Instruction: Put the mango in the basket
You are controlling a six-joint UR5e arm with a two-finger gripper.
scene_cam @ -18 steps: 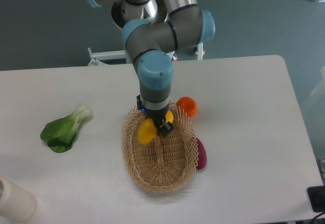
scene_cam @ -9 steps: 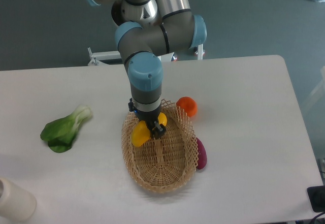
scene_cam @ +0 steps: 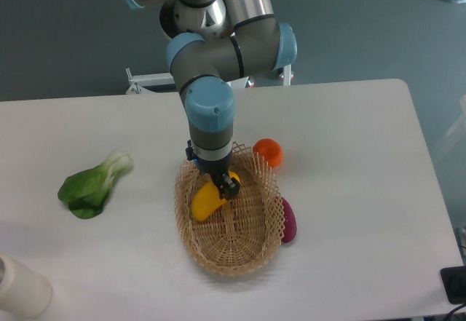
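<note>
One robot arm (scene_cam: 211, 81) reaches down from the far side of the white bench (scene_cam: 349, 153), its gripper (scene_cam: 220, 183) pointing into the far end of the single basket (scene_cam: 251, 252). The gripper's dark fingers sit right at the upper end of the one mango (scene_cam: 205, 201), touching it; they are opening to let go of the fruit. The mango lies tilted inside the basket, its lower end toward the near left and resting on or just above the woven floor, close to the basket's left wall.

The basket is oval, with its long axis running from far to near, and stands roughly in the middle of the bench. One round orange fruit (scene_cam: 268, 152) sits just beyond the basket's far right rim, touching or nearly touching the lattice. One dark purple-red vegetable (scene_cam: 288, 220) lies against the basket's right side on the bench. One leafy green, a bok choy (scene_cam: 93, 186), lies well apart to the left. At the near left corner one pale cylindrical object (scene_cam: 20, 286) is partly cut off by the frame edge.
</note>
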